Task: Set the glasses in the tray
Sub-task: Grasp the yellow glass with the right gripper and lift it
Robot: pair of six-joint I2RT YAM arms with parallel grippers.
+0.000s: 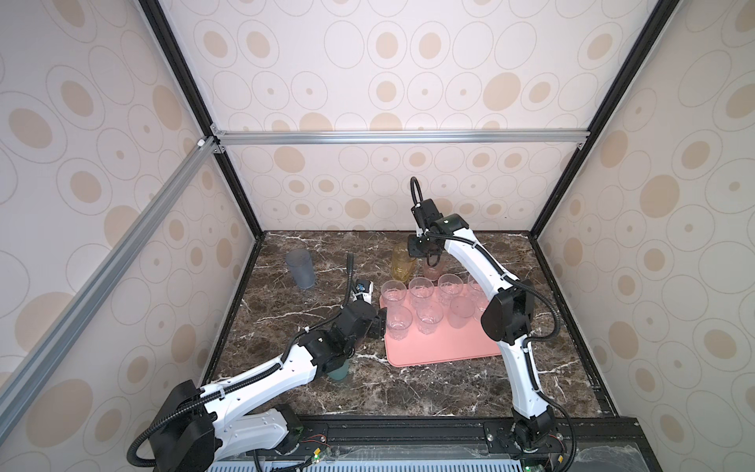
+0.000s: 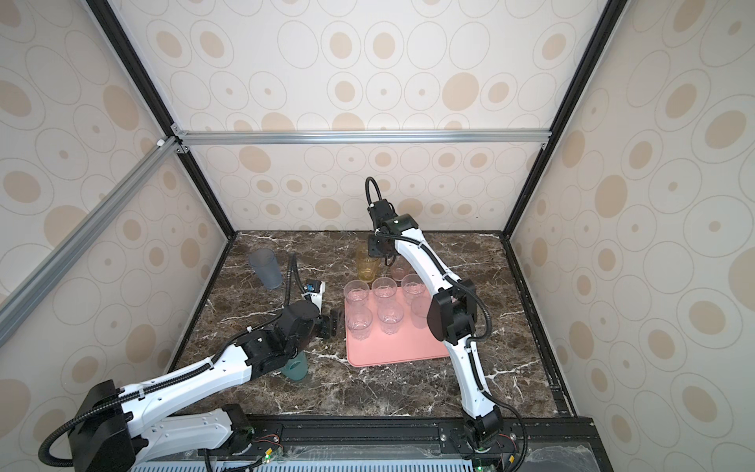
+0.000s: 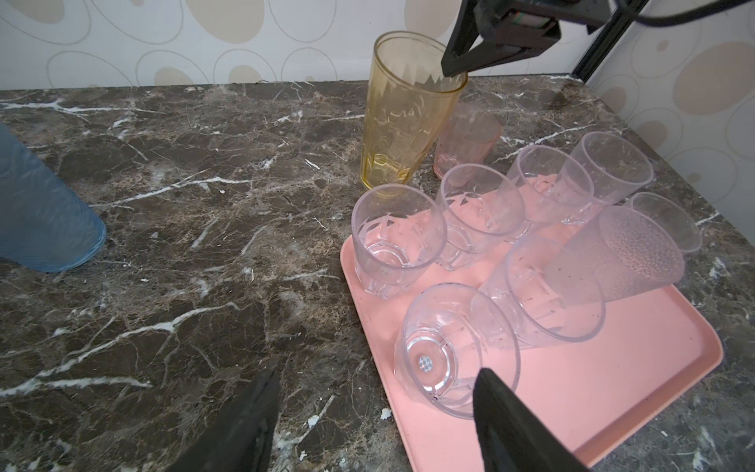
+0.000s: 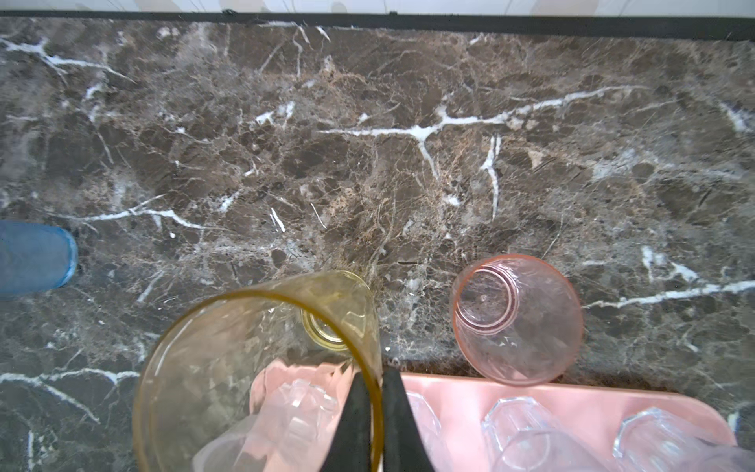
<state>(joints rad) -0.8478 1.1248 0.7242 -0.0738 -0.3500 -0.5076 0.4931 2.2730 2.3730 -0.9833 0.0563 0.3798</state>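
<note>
While the right hand [image 4: 371,378] is clenched on the rim of the amber glass [image 4: 253,367], one finger inside the wall and one outside, that glass leans a little. Its base is off the tray [image 1: 441,347], just past the tray's 11 o'clock corner in both top views. I cannot tell whether the base touches the desk [image 1: 286,327] or is raised off it.

The pink glass [image 4: 519,323] stands upright on the desk just beside the amber one, hard against the tray's 12 o'clock edge but outside it.

On the tray, the clear glasses [image 1: 421,290] stand upright in two rows across its 12 o'clock half. A frosted glass [image 1: 459,312] is in the nearer row, toward 3 o'clock. The 6 o'clock half of the tray is bare.

The left hand [image 3: 376,380] is released, its fingers spread wide and grasping nothing. It hovers at the tray's 9 o'clock edge, near the closest clear glass.

The blue glass [image 1: 301,269] stands alone at the desk's 10 o'clock, well apart from the tray. The teal glass [image 1: 339,372] stands at about 7 o'clock, partly hidden under the left arm.
</note>
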